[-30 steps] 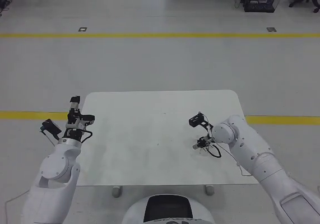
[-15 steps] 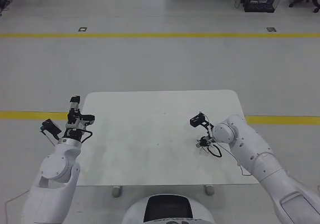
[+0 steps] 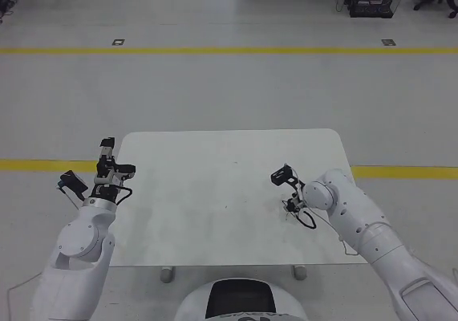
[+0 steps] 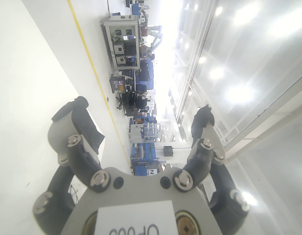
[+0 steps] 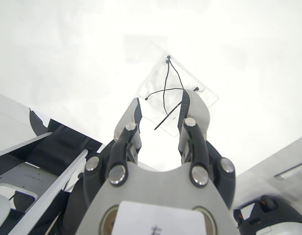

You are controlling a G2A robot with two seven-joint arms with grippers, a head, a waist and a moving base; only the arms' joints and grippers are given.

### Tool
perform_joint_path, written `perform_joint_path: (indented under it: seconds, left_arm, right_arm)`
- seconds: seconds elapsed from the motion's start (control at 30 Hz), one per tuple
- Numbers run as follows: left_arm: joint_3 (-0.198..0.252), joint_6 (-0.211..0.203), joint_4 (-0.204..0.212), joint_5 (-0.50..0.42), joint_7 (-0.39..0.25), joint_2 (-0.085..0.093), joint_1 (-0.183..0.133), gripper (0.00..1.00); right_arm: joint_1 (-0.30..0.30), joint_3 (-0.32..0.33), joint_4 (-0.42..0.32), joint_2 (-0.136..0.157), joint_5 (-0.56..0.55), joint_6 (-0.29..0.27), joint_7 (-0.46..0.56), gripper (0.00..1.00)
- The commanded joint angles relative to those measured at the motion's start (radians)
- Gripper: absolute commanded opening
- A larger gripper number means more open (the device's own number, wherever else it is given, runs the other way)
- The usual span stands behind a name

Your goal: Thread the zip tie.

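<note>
Your right arm has shifted slightly; its gripper (image 5: 162,97) is partly closed, down at the zip ties (image 5: 164,89), which lie crossed on a clear sheet (image 5: 153,81) on the right of the table (image 3: 212,184). Your left gripper (image 4: 142,106) is open and empty at the left edge. Nothing is grasped or threaded yet.

Pale grey glossy floor (image 3: 229,88). Upper yellow painted stripe (image 3: 212,50) runs across the upper frame. Second yellow painted stripe (image 3: 20,164) sits mid-frame and passes behind the white rounded-corner table (image 3: 229,152) at centre. Two small dark square floor plates (image 3: 118,42) lie just above the upper stripe, dark equipment (image 3: 369,8) at the top right edge. Left wrist view shows bright ceiling light rows (image 4: 241,13), an open metal-frame rack (image 4: 121,42), black office chairs (image 4: 131,101) and blue workstations (image 4: 141,152).
</note>
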Motion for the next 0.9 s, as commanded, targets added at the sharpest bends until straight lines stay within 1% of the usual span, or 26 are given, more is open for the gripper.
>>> perform_joint_path:
  seconds: [0.0, 0.1, 0.27, 0.5, 0.87]
  left_arm:
    - [0.0, 0.0, 0.0, 0.0, 0.0, 0.0, 0.0, 1.0]
    - [0.0, 0.0, 0.0, 0.0, 0.0, 0.0, 0.0, 1.0]
    - [0.0, 0.0, 0.0, 0.0, 0.0, 0.0, 0.0, 1.0]
    - [0.0, 0.0, 0.0, 0.0, 0.0, 0.0, 0.0, 1.0]
    - [0.0, 0.0, 0.0, 0.0, 0.0, 0.0, 0.0, 1.0]
  right_arm:
    - [0.0, -0.003, 0.004, -0.001, -0.003, 0.002, -0.006, 0.33]
    - [-0.002, -0.011, 0.012, -0.004, -0.008, 0.004, -0.024, 0.33]
    - [0.005, -0.033, 0.045, -0.014, -0.018, 0.017, -0.044, 0.31]
    - [0.021, -0.055, 0.094, -0.027, -0.021, 0.028, -0.075, 0.22]
    - [0.042, -0.08, 0.154, -0.046, -0.02, 0.032, -0.104, 0.22]
